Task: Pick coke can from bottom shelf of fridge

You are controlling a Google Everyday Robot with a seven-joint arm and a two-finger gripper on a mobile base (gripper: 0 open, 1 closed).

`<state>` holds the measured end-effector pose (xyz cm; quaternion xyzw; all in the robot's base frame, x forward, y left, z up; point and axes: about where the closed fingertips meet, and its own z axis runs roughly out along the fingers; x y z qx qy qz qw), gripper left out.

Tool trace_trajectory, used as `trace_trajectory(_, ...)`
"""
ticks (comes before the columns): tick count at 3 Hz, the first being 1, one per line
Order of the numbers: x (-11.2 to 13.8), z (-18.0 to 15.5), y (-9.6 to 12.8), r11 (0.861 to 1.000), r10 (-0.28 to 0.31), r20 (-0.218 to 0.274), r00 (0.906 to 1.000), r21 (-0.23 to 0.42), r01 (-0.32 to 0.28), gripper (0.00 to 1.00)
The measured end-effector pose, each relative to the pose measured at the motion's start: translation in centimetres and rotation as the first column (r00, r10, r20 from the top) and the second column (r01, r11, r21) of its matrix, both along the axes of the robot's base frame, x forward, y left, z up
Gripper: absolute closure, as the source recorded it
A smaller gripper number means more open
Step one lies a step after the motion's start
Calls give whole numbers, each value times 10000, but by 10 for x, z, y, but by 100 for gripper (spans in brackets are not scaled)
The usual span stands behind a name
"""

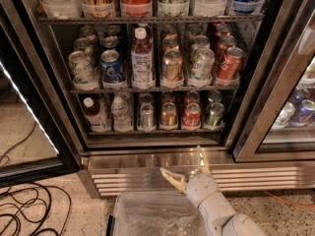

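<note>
The coke can (191, 116), red with a silver lid, stands on the bottom shelf (147, 131) of the fridge (162, 159), right of centre. A bronze-gold can (169, 115) is on its left and a green can (214, 114) on its right. My gripper (187, 167) is low in front of the ribbed steel grille (138, 180), below the shelf and outside the fridge. Its pale fingers are spread open and hold nothing.
The bottom shelf also holds two bottles (93, 114) and a silver can (146, 116). Fuller shelves are above. A clear plastic bin (147, 215) sits under my arm. Cables (24, 210) lie on the floor at left. The open left door (29, 132) and the right door frame (275, 112) flank the opening.
</note>
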<state>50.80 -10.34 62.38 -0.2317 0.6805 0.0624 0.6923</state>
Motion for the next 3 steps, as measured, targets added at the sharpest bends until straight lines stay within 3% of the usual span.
trace_trajectory(1, 7, -2, -4, 9996, -240, 24, 9997, 112, 240, 41)
trace_trajectory(2, 16, -5, -9, 9987, -480, -37, 9988, 159, 480, 41)
trace_trajectory(3, 26, -8, -18, 9965, -820, -114, 9966, 158, 821, 29)
